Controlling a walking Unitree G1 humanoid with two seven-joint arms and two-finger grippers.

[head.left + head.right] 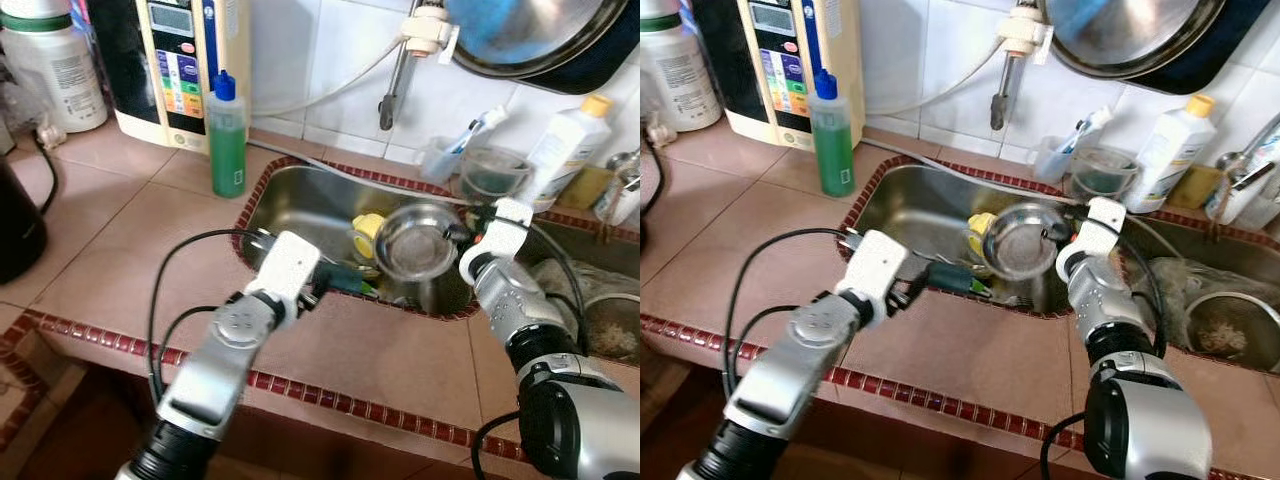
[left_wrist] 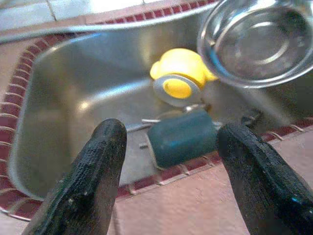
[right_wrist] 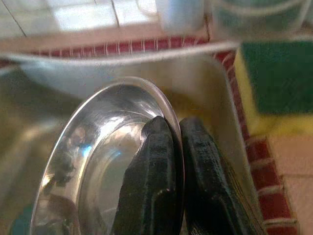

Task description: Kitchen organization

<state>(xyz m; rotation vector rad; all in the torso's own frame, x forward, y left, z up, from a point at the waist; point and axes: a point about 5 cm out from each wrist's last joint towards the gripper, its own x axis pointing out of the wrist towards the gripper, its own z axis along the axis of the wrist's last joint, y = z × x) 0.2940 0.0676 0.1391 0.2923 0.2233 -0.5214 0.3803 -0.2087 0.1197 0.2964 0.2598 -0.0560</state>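
My right gripper (image 3: 177,128) is shut on the rim of a steel bowl (image 1: 415,242) and holds it tilted above the right part of the steel sink (image 1: 300,200). A yellow cup (image 2: 181,73) lies on its side in the basin, just left of the bowl. At the sink's near edge my left gripper (image 2: 172,131) is open over the tiled rim. A dark teal cylinder-shaped object (image 2: 183,137) lies in the basin just beyond its fingers, apart from them.
A green soap bottle (image 1: 227,135) stands at the sink's back left corner, a water purifier (image 1: 180,60) behind it. A white bottle (image 1: 565,150), cups and a yellow-green sponge (image 3: 274,88) line the back right. A second basin (image 1: 610,325) lies to the right. A black kettle (image 1: 15,220) stands far left.
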